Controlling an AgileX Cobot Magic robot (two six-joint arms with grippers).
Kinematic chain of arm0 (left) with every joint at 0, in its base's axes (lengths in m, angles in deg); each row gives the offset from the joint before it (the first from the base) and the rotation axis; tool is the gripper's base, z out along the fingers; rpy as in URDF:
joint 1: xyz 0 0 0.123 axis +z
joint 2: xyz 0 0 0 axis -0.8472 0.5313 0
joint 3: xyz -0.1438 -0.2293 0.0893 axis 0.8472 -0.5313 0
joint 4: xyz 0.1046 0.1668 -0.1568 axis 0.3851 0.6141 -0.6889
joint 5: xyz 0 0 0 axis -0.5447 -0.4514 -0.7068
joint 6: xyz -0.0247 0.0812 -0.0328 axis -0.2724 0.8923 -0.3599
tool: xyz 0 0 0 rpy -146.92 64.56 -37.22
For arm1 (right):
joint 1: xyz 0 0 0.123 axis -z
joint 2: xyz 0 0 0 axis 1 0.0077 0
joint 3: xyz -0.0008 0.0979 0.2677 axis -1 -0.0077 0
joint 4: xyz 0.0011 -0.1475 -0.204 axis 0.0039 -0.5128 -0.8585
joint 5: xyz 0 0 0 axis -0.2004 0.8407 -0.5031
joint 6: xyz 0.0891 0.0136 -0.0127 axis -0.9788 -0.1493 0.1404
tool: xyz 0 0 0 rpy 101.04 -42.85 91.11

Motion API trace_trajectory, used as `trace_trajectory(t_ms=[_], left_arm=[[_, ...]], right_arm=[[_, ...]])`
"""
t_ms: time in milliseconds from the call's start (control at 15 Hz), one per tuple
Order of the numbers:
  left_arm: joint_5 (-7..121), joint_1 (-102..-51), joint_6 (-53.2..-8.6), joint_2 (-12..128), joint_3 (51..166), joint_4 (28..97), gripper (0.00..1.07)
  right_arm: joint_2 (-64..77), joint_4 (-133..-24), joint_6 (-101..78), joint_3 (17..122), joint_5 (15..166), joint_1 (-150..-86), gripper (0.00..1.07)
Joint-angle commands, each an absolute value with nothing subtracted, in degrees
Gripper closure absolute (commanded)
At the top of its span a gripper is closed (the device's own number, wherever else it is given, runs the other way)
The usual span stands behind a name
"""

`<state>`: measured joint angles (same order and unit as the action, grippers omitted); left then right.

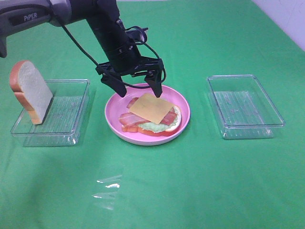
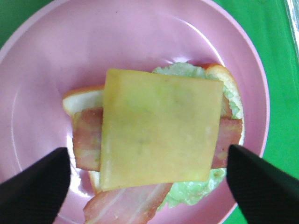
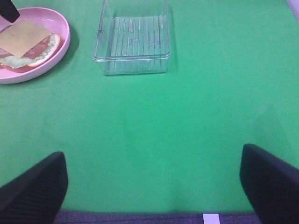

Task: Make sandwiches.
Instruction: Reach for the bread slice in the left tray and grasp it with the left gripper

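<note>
The left gripper (image 1: pixel 137 87) is seen wide open and empty just above the stack (image 1: pixel 151 117), cheese (image 2: pixel 159 130) uppermost, on the plate (image 1: pixel 116 102). A straight lift is advised, so the cheese is not dragged; the last slice (image 1: pixel 31 90) waits beyond the left jaw.

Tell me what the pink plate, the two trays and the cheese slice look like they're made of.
Pink plate: probably smooth plastic, with soft highlights. Left tray and right tray: clear rigid plastic, see-through with ribbed floors. Cheese slice: likely thin, matte toy foam or rubber, evenly yellow.
</note>
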<state>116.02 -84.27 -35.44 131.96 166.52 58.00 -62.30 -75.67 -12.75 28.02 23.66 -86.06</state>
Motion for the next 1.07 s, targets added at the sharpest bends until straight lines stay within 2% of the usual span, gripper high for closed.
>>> trace_trajectory(t_ms=[67, 267, 600, 667, 800, 1000, 1067], left_arm=[[121.69, -84.5, -35.44, 129.72, 166.86, 58.4, 0.04], [121.69, -84.5, -35.84, 124.74, 166.86, 61.49, 0.04], [121.69, -83.06, -39.11, 115.91, 166.8, 77.19, 0.04], [121.69, -79.28, -39.4, 112.94, 166.8, 77.19, 0.04], [121.69, -75.73, -40.14, 110.64, 165.08, 77.19, 0.04], [121.69, -67.54, -41.17, 105.54, 154.77, 77.19, 0.04], [121.69, -66.33, -41.52, 105.09, 153.62, 76.91, 0.04]], right_arm=[[-64.08, -75.55, -12.98, 27.97, 23.78, -86.06, 0.12], [-64.08, -75.55, -12.98, 27.97, 23.78, -86.06, 0.12], [-64.08, -75.55, -12.98, 27.97, 23.78, -86.06, 0.12], [-64.08, -75.55, -12.98, 27.97, 23.78, -86.06, 0.12], [-64.08, -75.55, -12.98, 27.97, 23.78, -86.06, 0.12], [-64.08, -75.55, -12.98, 27.97, 23.78, -86.06, 0.12], [-64.08, -75.55, -12.98, 27.97, 23.78, -86.06, 0.12]])
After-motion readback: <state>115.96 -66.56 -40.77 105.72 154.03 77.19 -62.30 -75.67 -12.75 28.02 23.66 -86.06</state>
